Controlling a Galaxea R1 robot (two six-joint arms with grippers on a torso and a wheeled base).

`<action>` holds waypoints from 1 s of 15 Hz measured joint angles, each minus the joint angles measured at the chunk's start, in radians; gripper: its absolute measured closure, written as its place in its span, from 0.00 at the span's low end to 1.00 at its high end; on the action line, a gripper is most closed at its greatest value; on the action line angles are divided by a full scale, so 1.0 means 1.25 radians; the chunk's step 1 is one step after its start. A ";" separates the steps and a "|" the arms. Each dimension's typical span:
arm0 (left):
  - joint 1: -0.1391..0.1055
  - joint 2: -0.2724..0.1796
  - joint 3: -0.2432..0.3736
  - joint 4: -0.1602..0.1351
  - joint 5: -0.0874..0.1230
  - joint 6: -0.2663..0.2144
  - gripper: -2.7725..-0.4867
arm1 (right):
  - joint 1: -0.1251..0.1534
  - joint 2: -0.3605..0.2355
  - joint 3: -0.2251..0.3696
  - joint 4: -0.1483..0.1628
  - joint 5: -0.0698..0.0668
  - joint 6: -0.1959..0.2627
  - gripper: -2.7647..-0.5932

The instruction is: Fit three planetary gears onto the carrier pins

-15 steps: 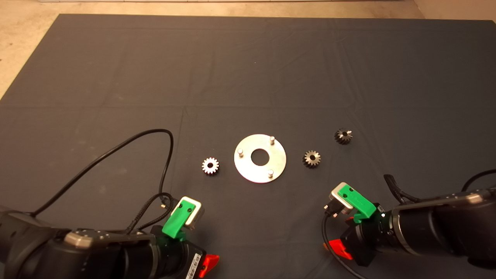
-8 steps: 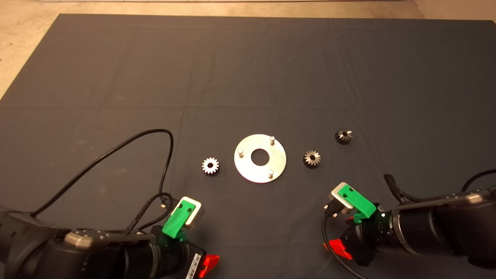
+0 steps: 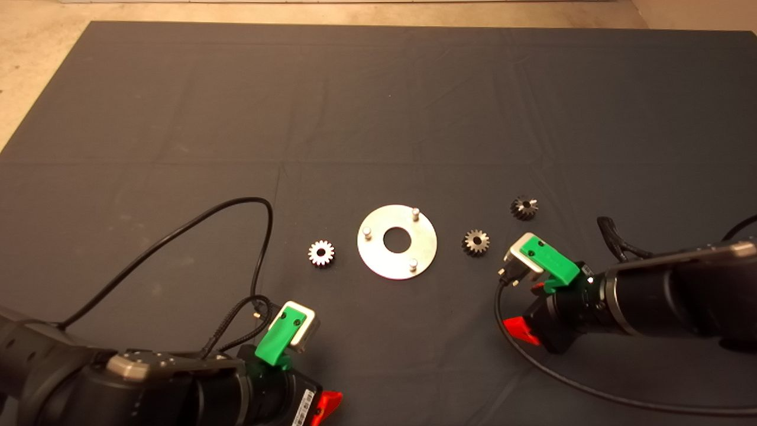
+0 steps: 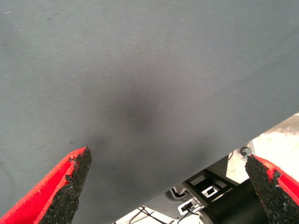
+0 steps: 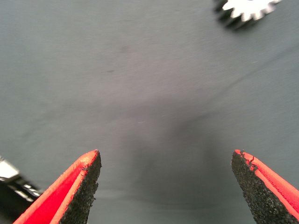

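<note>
Dark matting covers the desk (image 3: 378,106), leaving every part in plain sight. Right end effector (image 5: 166,186), fingers spread wide and empty, hovers low just short of the nearer dark planetary gear (image 3: 475,242), likely lining up a first pick. Left end effector (image 4: 168,186), equally wide and empty, waits at the near edge. Beyond, the carrier pins (image 3: 366,232) stand bare on their disc (image 3: 378,260), the silver gear (image 3: 321,253) to its left and the third gear (image 3: 524,207) farther right.

No readable text, brand, number or sign anywhere. White label (image 3: 303,405) with barcode-like stripes on left arm near lower edge of head view; print too small to read. Gears, disc, mat, green claw bodies: no markings visible. Wrist views: no lettering.
</note>
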State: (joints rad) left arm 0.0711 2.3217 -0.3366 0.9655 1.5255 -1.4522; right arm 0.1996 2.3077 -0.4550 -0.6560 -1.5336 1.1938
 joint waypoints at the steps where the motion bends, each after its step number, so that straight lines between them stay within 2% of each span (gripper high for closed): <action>1: 0.000 0.000 0.000 0.000 0.000 0.000 0.18 | 0.008 0.000 -0.015 0.007 0.000 -0.015 0.32; 5: 0.000 0.007 0.000 0.000 0.001 0.000 0.18 | 0.023 0.000 -0.075 0.021 0.000 -0.064 0.32; 8: 0.000 0.014 0.000 0.000 0.000 0.000 0.18 | 0.024 0.000 -0.127 0.023 0.000 -0.099 0.32; 12: 0.000 0.016 0.000 0.000 0.001 0.000 0.18 | 0.025 0.010 -0.162 0.024 0.000 -0.117 0.32; 15: 0.000 0.018 0.000 0.000 0.000 0.000 0.18 | 0.025 0.035 -0.196 0.026 0.001 -0.120 0.32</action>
State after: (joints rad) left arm 0.0711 2.3441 -0.3366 0.9655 1.5260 -1.4523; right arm 0.2304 2.3520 -0.6995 -0.6234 -1.5328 1.0434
